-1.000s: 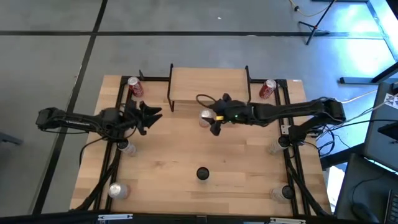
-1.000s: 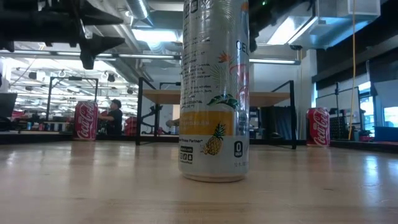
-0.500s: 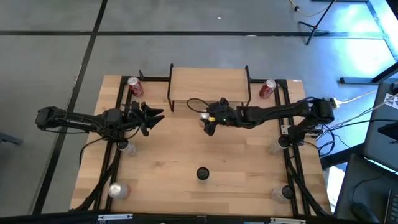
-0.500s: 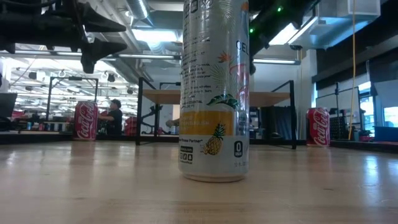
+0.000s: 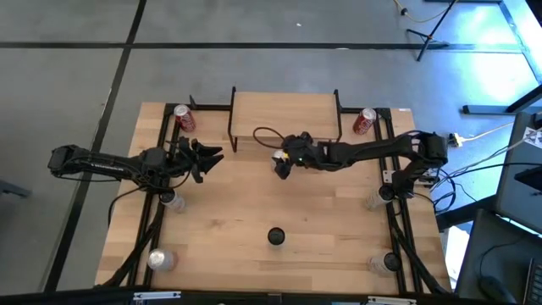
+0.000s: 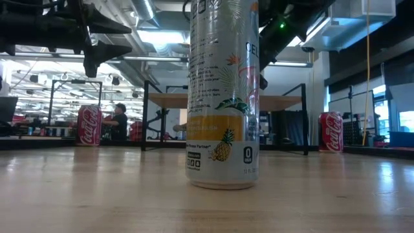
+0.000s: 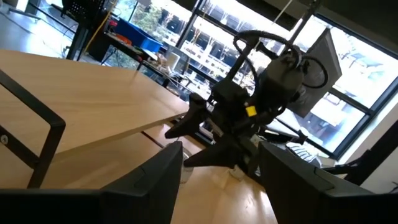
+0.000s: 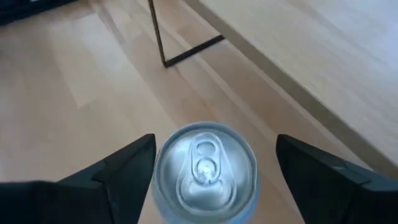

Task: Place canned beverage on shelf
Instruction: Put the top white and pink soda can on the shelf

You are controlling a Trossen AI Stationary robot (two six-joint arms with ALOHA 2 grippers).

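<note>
A silver-topped can (image 8: 205, 168) stands upright on the wooden tabletop just in front of the shelf (image 5: 284, 114), a light-wood board on black legs. My right gripper (image 8: 215, 140) is open above this can. One finger stands on each side of the can's top without touching it, and it also shows in the high view (image 5: 281, 163). My left gripper (image 5: 207, 157) is open and empty, held above the table left of the shelf. A white pineapple-print can (image 6: 222, 97) stands nearer the table's front edge (image 5: 276, 236).
A red cola can stands on the table at each end of the shelf (image 5: 184, 117) (image 5: 364, 120). Silver cans stand near the left side (image 5: 169, 199) (image 5: 159, 258) and the right side (image 5: 377, 199) (image 5: 388, 263). Black frame rails run along both sides.
My right gripper has come down over the silver-topped can, staying open. The can has stayed where it was.
</note>
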